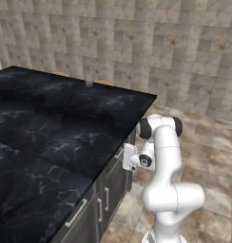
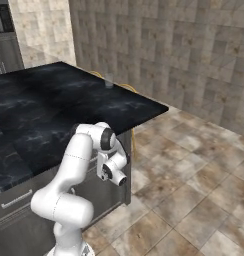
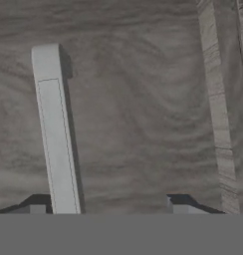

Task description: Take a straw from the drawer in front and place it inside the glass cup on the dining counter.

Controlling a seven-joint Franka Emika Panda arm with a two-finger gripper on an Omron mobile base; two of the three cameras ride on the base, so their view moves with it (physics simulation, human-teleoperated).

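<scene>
Zero of the real steps look done to me, so this is pretty much the start. The end effector (image 3: 107, 209) has its two fingertips (image 3: 181, 209) spread wide with nothing gripped between them. It's pointed straight at a grey wood-grain front, and a pale bar handle (image 3: 56, 129) runs right up past the left-hand tip in the hand view. I can't tell whether that panel is the drawer or just one of the cabinet doors. In the left base view the end effector (image 1: 130, 156) sits tucked low against the cabinet base, just under the near right edge of the tabletop, with more cabinet fronts and their silver handles (image 1: 107, 198) close by on the near left. Nothing along that base looks pulled open, so my guess is the straw is shut away inside. Going outward, the dining counter (image 1: 65, 118) is a big black marble slab, and the glass cup (image 1: 89, 78) stands upright way over at its far edge, well apart from the arm. The right base view has the same cup (image 2: 109, 80) near the far edge. What's left is basically everything: open the drawer, grab the straw, carry it across, and drop it in the cup.
</scene>
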